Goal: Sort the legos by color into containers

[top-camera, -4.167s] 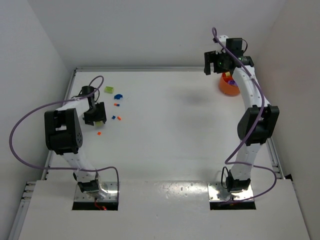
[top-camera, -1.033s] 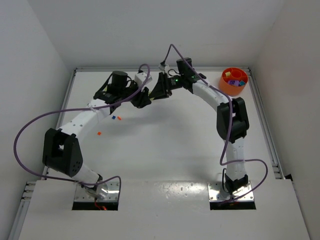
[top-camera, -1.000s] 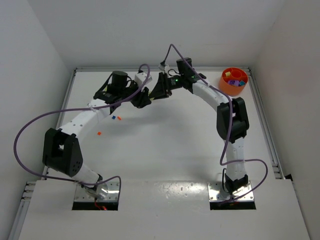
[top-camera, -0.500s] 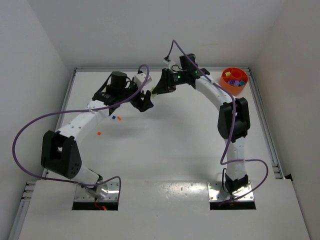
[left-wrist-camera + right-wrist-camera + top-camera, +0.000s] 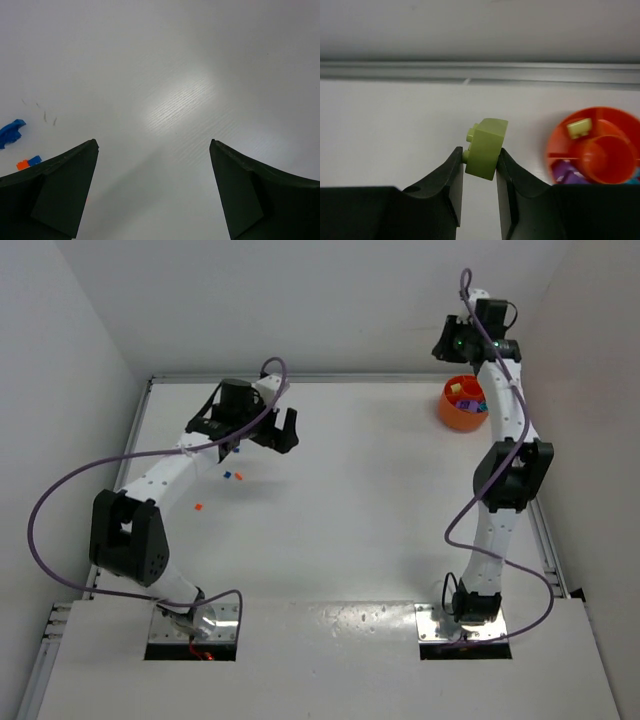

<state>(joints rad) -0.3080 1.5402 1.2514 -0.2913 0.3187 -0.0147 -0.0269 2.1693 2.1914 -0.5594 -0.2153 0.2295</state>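
The table (image 5: 175,100) is showing faint wood grain under a soft sheen. The brick (image 5: 486,148) and bowl (image 5: 557,150) are looking like smooth plastic, the black fingers (image 5: 442,185) appearing matt.

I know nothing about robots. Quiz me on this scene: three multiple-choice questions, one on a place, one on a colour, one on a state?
1. Where does the orange bowl stand? A) far right corner of the table B) near left corner C) centre
2. What colour is the brick in the right gripper? A) blue B) yellow-green C) orange
3. How is the left gripper? A) shut on a brick B) open, holding nothing C) shut, empty
Answers: 1 A, the top view shows it there; 2 B, the right wrist view shows its pale green; 3 B, only bare table between its jaws.
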